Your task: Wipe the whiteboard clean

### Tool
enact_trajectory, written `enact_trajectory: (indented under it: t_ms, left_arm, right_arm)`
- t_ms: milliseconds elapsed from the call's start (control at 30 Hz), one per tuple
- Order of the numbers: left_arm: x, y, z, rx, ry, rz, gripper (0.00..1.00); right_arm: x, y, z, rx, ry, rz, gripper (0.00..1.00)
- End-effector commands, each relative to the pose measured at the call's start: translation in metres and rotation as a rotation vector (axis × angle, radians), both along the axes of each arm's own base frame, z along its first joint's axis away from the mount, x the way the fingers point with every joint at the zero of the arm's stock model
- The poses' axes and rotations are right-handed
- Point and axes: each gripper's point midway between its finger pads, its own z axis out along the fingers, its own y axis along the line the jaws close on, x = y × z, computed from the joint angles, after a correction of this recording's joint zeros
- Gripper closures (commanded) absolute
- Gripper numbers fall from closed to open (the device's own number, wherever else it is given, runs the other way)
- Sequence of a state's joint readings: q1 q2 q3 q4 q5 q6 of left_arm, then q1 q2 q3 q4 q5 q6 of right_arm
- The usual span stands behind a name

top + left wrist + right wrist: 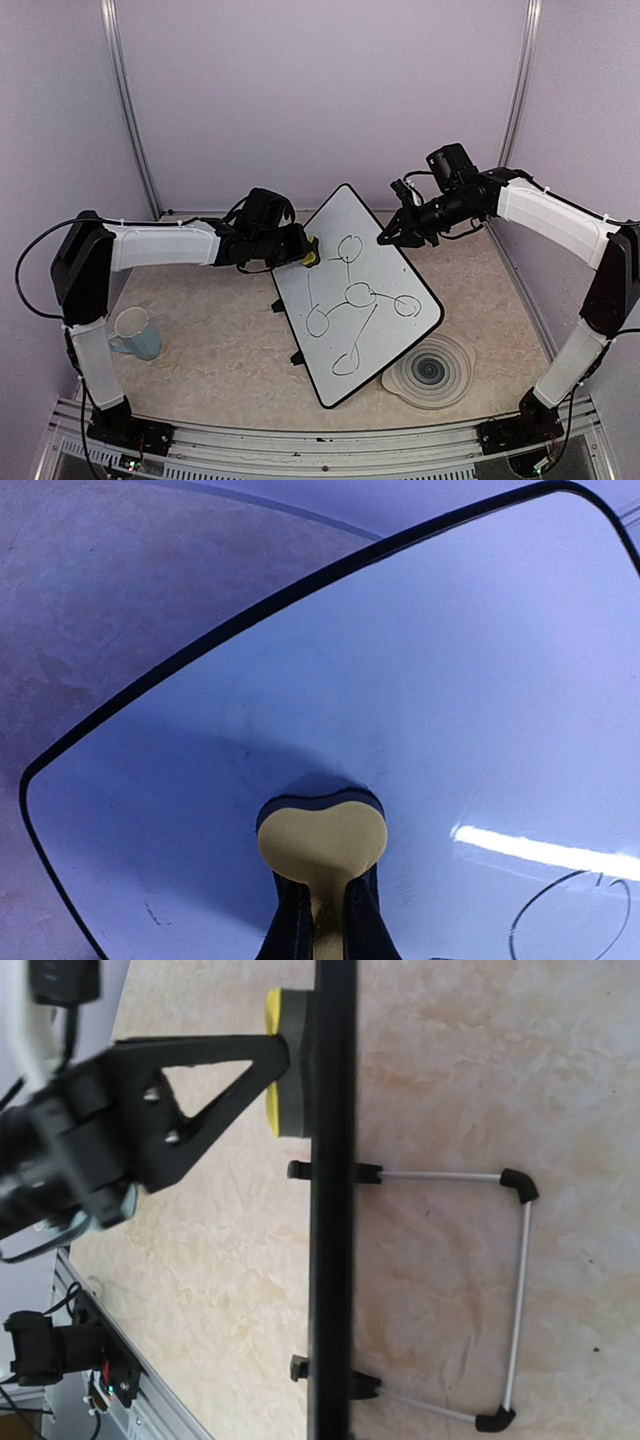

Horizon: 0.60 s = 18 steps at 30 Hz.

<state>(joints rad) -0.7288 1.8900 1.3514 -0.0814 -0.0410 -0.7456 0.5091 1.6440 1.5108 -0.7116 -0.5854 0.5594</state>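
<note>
On the beige tabletop (pixel 200 330) the whiteboard (pixel 360 290) leaned on a wire stand (pixel 515 1290), so the left gripper (pixel 300 248) pressed its clamped yellow eraser (pixel 322 840) against the upper corner while the closed right gripper (pixel 390 237) seemingly braced the far edge.
</note>
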Motion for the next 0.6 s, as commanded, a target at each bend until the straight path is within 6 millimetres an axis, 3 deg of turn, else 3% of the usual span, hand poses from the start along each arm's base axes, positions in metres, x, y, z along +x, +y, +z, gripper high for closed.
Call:
enact_trajectory:
  t_ms: [0,67,333,400,467,567]
  left_arm:
    - [-0.016,-0.043,-0.002,-0.064,0.035,-0.149,1.0]
    - [-0.011,-0.038,-0.008,-0.066,0.05,-0.129,1.0]
    - [-0.006,0.027,-0.09,0.005,0.241,0.012,1.0]
    - [-0.009,0.036,-0.101,0.038,0.261,0.017,1.0]
    - [-0.011,0.036,-0.094,0.056,0.23,0.002,1.0]
    - [-0.016,0.019,-0.065,0.061,0.151,-0.058,1.0]
  right_arm:
    - [-0.005,0.014,0.014,0.039,-0.134,0.117,1.0]
    - [-0.004,0.014,0.013,0.036,-0.132,0.114,1.0]
    - [-0.003,0.014,0.013,0.038,-0.129,0.104,1.0]
    - [-0.002,0.014,0.012,0.038,-0.125,0.102,1.0]
    - [-0.003,0.015,0.012,0.045,-0.12,0.101,1.0]
    - [-0.004,0.016,0.011,0.056,-0.109,0.099,1.0]
